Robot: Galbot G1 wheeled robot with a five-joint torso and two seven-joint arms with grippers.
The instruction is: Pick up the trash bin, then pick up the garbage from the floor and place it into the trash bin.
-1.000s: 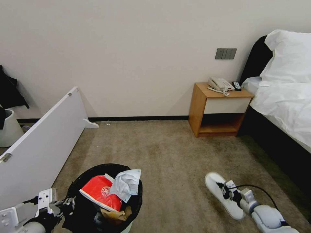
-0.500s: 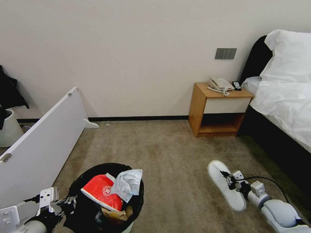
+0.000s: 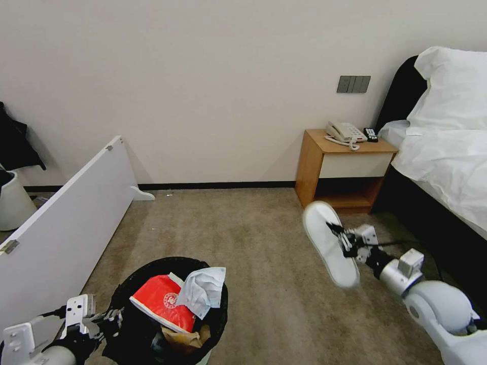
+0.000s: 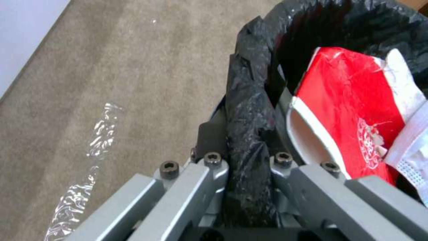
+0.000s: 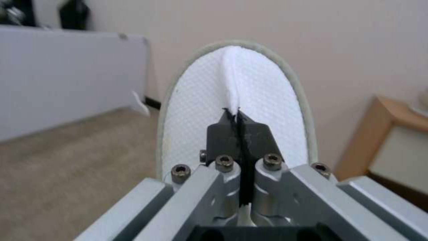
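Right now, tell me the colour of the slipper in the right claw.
White slipper, pale rim; clearest in the right wrist view.

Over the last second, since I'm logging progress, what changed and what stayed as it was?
The right tool, shut on the white slipper, lifted it higher above the carpet and a little toward the robot's left. The left tool stays clamped on the trash bin rim, with the red-white packet and face mask inside unmoved.

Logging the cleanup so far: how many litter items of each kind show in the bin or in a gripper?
Red-white packet, in the trash bin: 1
Face mask, in the bin: 1
Brown paper bag, in the bin: 1
White slipper, held by right gripper: 1
Total: 4
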